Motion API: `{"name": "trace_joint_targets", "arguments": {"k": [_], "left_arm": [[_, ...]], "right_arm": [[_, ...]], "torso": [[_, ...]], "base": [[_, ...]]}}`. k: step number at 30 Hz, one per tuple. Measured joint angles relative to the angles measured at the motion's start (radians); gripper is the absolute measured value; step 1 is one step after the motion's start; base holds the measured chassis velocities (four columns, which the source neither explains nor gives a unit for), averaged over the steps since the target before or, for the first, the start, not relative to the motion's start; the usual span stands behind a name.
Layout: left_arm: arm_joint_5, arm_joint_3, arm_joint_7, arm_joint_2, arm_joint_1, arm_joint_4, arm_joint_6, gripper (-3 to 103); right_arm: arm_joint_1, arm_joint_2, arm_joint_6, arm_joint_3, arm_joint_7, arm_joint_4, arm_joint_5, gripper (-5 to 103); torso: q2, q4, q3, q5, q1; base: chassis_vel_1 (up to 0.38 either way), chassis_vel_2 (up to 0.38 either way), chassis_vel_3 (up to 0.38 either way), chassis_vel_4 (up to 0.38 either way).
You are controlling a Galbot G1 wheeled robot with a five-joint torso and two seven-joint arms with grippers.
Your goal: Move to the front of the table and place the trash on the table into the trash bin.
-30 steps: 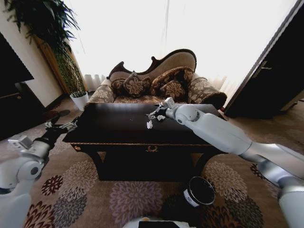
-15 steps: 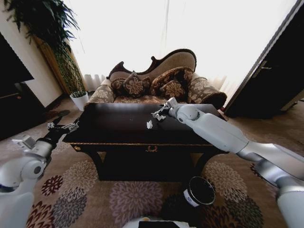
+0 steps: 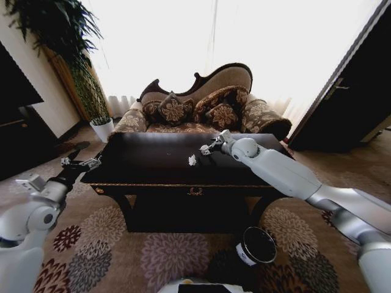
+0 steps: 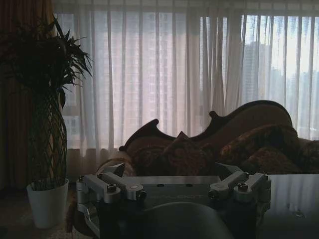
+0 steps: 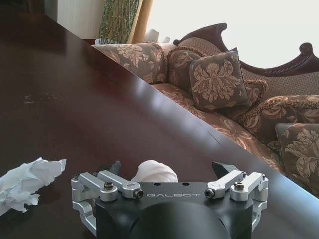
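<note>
The dark glossy table (image 3: 146, 162) stands straight ahead. My right gripper (image 3: 206, 148) reaches over its far middle part and is open. In the right wrist view a small white paper ball (image 5: 153, 172) lies on the tabletop (image 5: 75, 114) between the spread fingers of the right gripper (image 5: 168, 168), untouched as far as I can see. A second crumpled piece of white paper (image 3: 192, 160) (image 5: 27, 181) lies a little nearer the table's front. The dark trash bin (image 3: 256, 245) with its white label stands on the carpet below the table's front right. My left gripper (image 3: 82, 157) (image 4: 172, 172) hovers open off the table's left end.
A patterned sofa (image 3: 201, 107) with cushions stands right behind the table. A white plant pot (image 3: 102, 128) and a tall plant are at the back left, and a dark door (image 3: 348, 104) is at the right. Flowered carpet (image 3: 91, 256) lies open at the front left.
My right gripper has shifted slightly to the right over the tabletop. The left arm has stayed at about the same height. The paper pieces and the bin have stayed put.
</note>
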Motion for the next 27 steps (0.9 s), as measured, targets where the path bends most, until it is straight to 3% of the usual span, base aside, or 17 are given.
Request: {"name": "trace_joint_targets", "arguments": {"k": [16,18,27], "left_arm": [[0.003,0.015,0.000,0.000,-0.014,0.006,0.000,100],[0.003,0.015,0.000,0.000,-0.014,0.006,0.000,100],[0.003,0.016,0.000,-0.001,-0.014,0.006,0.000,100]], "right_arm": [[-0.026,-0.015,0.011,0.009,-0.008,-0.017,-0.012,101],[-0.027,-0.016,0.013,0.011,-0.008,-0.018,-0.012,97],[-0.025,-0.021,0.020,0.011,-0.012,-0.009,-0.009,60]], "torso": [[0.000,-0.0001,0.000,0.0001,0.000],[0.000,0.0000,0.000,0.0001,0.000],[0.000,0.0000,0.000,0.0000,0.000]], "base": [[0.000,0.000,0.000,0.000],[0.000,0.000,0.000,0.000],[0.000,0.000,0.000,0.000]]}}
